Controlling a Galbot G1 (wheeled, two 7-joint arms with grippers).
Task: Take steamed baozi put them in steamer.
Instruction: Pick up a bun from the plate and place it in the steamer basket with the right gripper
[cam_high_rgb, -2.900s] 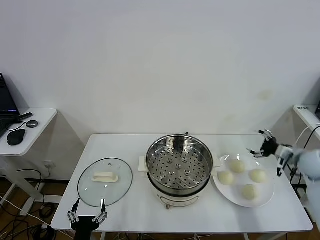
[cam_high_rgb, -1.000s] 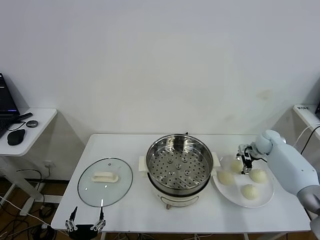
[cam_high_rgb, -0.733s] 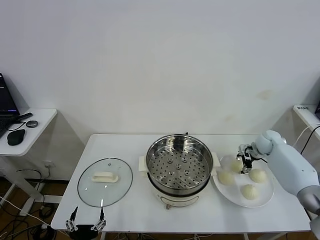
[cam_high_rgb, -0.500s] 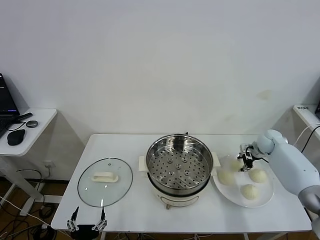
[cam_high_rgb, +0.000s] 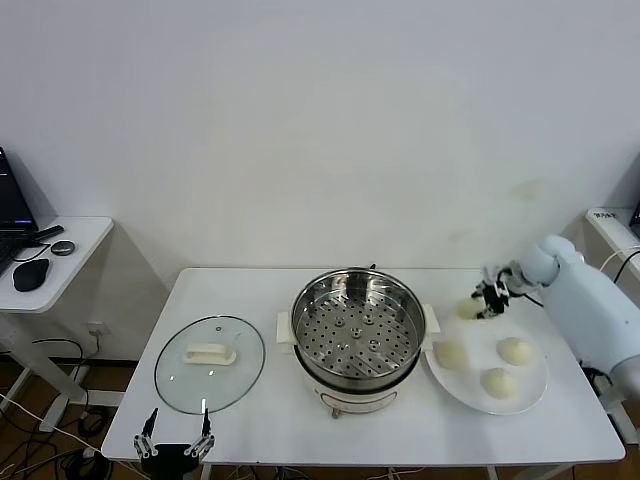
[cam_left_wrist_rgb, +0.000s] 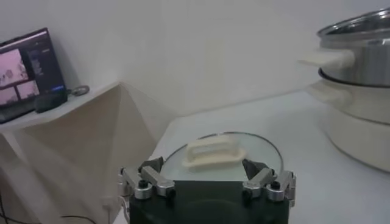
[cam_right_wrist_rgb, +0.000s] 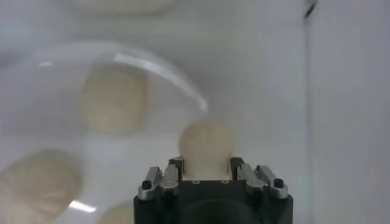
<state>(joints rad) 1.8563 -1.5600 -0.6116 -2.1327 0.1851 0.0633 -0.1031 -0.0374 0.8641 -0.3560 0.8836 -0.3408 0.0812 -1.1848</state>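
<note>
My right gripper (cam_high_rgb: 487, 298) is shut on one baozi (cam_high_rgb: 468, 308) and holds it above the far left rim of the white plate (cam_high_rgb: 535, 391), to the right of the steamer (cam_high_rgb: 359, 330). In the right wrist view the baozi (cam_right_wrist_rgb: 205, 142) sits between the fingers (cam_right_wrist_rgb: 172, 172). Three more baozi lie on the plate: one on the left (cam_high_rgb: 451, 355), one on the right (cam_high_rgb: 514, 350), one at the front (cam_high_rgb: 497, 381). The steamer's perforated tray holds nothing. My left gripper (cam_high_rgb: 178, 440) is open and parked at the table's front left edge.
The glass lid (cam_high_rgb: 210, 364) with a white handle lies flat left of the steamer; it also shows in the left wrist view (cam_left_wrist_rgb: 214, 153). A side table (cam_high_rgb: 70, 255) with a mouse and laptop stands at far left.
My right gripper came in over the plate, shut on the back-left baozi and lifted it up and away from the plate. The left arm stayed put.
</note>
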